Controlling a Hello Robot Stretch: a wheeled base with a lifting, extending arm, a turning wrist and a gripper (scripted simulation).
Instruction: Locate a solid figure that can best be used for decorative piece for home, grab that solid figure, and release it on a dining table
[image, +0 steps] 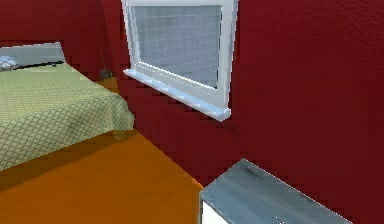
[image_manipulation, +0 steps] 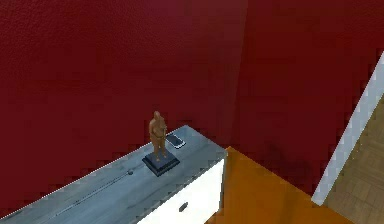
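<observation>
A small brown statue of a standing figure rises upright from a dark square base on a grey wood-grain top of a white cabinet, near its right end, in the arm side view. A small flat silver-and-dark device lies just right of the statue on the same top. The corner of a grey-topped white cabinet also appears at the bottom right of the forward view.
Dark red walls enclose the room, with a white-framed window ahead. A bed with a green checked cover stands at the forward view's left. Orange floor lies between bed and cabinet. A white door frame leans at the arm side view's right.
</observation>
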